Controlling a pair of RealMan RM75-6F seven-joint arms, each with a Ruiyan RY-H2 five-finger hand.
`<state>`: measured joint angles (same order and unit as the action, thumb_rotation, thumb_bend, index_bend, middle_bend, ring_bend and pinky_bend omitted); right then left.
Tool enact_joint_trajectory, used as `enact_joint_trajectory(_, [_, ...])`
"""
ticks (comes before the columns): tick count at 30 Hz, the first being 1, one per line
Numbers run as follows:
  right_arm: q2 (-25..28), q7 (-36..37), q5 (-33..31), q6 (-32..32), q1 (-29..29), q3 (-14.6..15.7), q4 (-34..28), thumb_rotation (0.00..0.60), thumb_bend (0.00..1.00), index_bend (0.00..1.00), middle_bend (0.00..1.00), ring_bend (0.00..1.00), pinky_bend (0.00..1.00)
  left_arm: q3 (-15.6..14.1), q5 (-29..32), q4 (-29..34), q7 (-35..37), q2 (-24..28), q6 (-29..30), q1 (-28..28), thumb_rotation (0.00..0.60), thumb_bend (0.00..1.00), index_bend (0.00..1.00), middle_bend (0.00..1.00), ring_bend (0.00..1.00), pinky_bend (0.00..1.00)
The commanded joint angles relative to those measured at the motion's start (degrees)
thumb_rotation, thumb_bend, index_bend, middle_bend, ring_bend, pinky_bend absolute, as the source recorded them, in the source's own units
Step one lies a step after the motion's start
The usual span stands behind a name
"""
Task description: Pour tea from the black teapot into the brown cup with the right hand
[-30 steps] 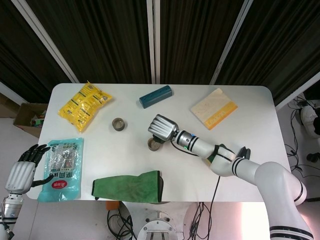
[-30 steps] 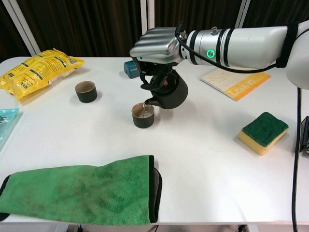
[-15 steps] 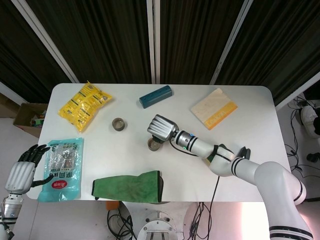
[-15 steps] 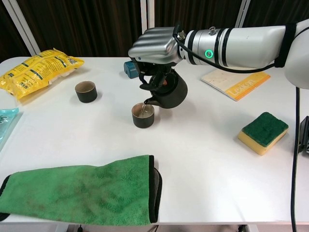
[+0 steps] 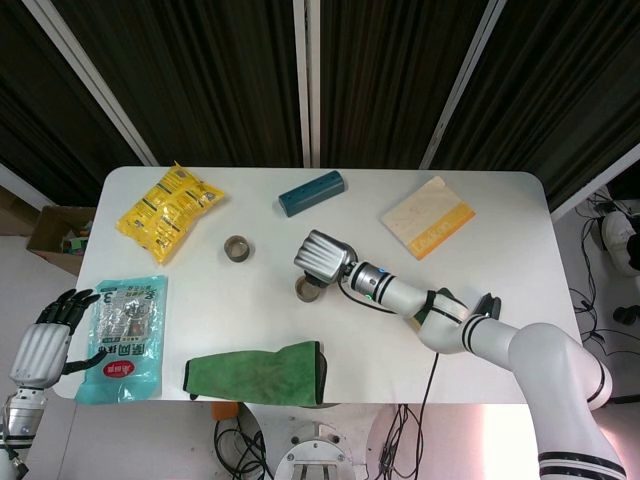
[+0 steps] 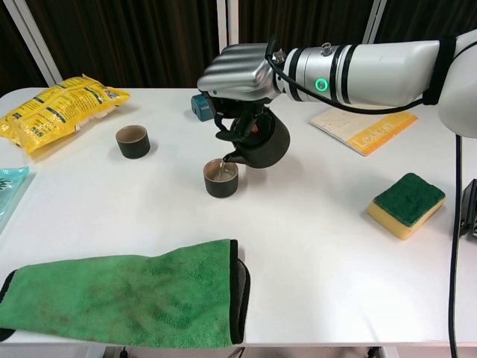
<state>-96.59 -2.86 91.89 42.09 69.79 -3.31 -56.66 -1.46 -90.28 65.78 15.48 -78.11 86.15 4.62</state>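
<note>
One hand, your right hand (image 6: pixel 238 71), is gripping the teapot (image 6: pixel 261 142) with its fingers wrapped around the handle, tipping it so the spout is hanging just above the cup (image 6: pixel 220 177) mid-table.

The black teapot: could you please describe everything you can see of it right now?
The black teapot is small, round-bodied and dark, with a matte look. The right hand grips it from above by its top, holding it off the table. It is tilted, its short spout dipping over the rim of the brown cup, which stands on the white table directly below. In the head view the hand hides it.
</note>
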Motion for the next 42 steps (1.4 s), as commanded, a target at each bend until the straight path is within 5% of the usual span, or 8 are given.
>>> enact_joint_trajectory(1, [0.09, -0.30, 0.03, -0.07, 0.00, 0.08, -0.09, 0.580, 0.48, 1.00, 1.00, 0.95, 0.80, 0.00, -0.03, 0.06, -0.09, 0.02, 0.01, 0.01, 0.600, 0.09, 0.17, 0.13, 0.09, 0.21])
enact_joint_trajectory(42, [0.76, -3.92, -1.06, -1.20, 0.18, -0.46, -1.79, 0.600, 0.48, 1.00, 1.00, 0.95, 0.81, 0.14, -0.07, 0.56, -0.69, 0.26, 0.54, -0.23, 0.600, 0.09, 0.17, 0.13, 0.09, 0.21])
